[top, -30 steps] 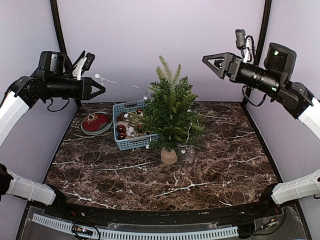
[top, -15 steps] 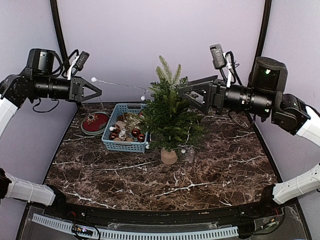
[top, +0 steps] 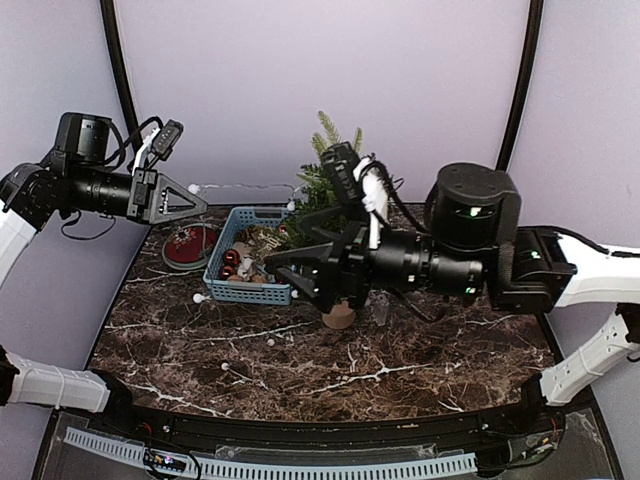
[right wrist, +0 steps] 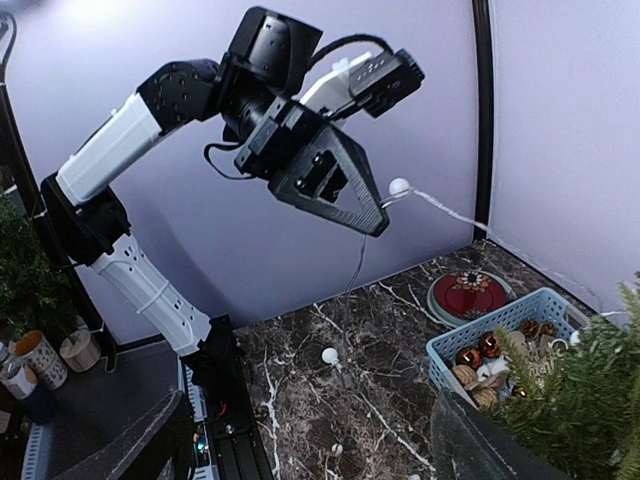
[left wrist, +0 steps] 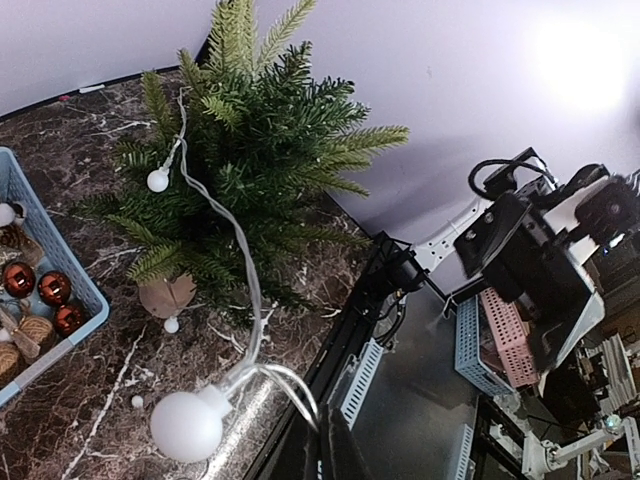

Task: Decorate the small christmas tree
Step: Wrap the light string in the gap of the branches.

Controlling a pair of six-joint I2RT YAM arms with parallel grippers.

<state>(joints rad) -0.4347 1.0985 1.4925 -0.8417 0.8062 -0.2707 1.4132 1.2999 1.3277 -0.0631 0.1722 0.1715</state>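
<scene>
My right pincer has swung down before the small bushy green christmas tree, jaws spread wide; left pincer pinches the white bulb-string wire.

1. Table top: glossy dark marble look, white veins.
2. Basket: blue plastic lattice.
3. Small christmas tree: matt needles (synthetic-looking); base pale wood.
4. Baubles: shiny red-brown.
5. Light string: smooth white bulbs.

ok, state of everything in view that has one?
left gripper: shut on white-bulb light string
right gripper: open, empty
light string: draped over small green fir tree, loose bulbs on marble table
fir tree: upright on wooden base
blue plastic basket: holds red baubles
</scene>
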